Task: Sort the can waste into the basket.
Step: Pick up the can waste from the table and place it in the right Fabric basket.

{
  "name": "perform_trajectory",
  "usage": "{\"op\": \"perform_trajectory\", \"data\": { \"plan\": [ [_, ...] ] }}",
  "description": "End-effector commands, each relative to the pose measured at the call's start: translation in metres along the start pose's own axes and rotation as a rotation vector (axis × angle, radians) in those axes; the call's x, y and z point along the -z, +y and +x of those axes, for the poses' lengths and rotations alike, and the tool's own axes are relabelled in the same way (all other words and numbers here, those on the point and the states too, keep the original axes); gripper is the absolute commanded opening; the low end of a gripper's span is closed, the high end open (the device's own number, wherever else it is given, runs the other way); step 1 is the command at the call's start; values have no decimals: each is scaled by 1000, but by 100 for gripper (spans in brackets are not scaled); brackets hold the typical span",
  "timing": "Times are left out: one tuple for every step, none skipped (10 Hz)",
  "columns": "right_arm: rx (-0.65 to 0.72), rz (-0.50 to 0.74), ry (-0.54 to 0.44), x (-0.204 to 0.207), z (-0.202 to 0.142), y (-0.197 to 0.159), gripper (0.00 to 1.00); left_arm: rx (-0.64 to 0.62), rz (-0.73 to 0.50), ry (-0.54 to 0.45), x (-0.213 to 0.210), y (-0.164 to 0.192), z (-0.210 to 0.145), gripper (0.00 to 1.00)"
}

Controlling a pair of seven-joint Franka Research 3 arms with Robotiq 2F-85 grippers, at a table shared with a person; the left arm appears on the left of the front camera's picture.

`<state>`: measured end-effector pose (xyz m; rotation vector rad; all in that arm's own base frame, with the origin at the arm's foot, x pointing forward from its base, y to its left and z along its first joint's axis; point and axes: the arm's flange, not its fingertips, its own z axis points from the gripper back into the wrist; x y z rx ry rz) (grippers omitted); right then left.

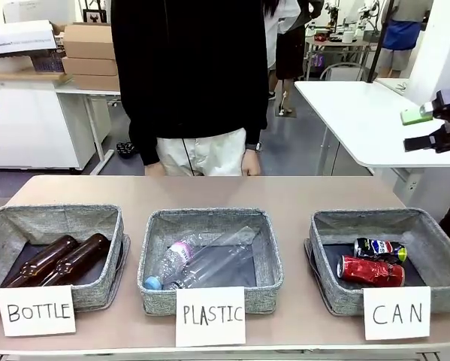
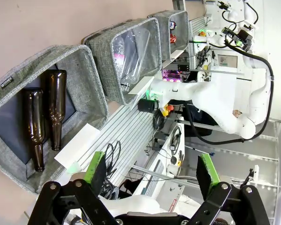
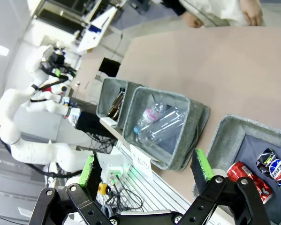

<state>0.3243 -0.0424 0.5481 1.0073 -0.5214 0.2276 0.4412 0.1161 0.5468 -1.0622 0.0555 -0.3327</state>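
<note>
Front view: both cans are sitting in the CAN basket [image 1: 435,248] on the right, the blue can [image 1: 379,249] just behind the red can [image 1: 370,271], looks like they're touching. The right gripper [image 1: 435,124] hangs up high at the right edge, nothing in it.

Left wrist view: left gripper [image 2: 152,171] spread wide and empty, with the brown bottles [image 2: 44,117] in their basket off to the side.

Right wrist view: right gripper's green pads [image 3: 202,165] wide apart, holding nothing, cans below right.

Cards read "BOTTLE" [image 1: 37,310], "PLASTIC" [image 1: 210,316], "CAN" [image 1: 397,313], one on each basket front.
</note>
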Motion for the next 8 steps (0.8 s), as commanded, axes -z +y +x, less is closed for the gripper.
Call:
{"op": "perform_trajectory", "data": {
  "plan": [
    [3,-6,6,-1,-2,1,100,3,10,5,-1,-4,-2,100],
    [3,-6,6,-1,-2,1,100,3,10,5,-1,-4,-2,100],
    [3,-6,6,-1,-2,1,100,3,10,5,-1,-4,-2,100],
    [3,-6,6,-1,-2,1,100,3,10,5,-1,-4,-2,100],
    [3,-6,6,-1,-2,1,100,3,10,5,-1,-4,-2,100],
    [3,-6,6,-1,-2,1,100,3,10,5,-1,-4,-2,100],
    [3,-6,6,-1,-2,1,100,3,10,5,-1,-4,-2,100],
    [3,-6,6,-1,-2,1,100,3,10,5,-1,-4,-2,100]
  ]
}}
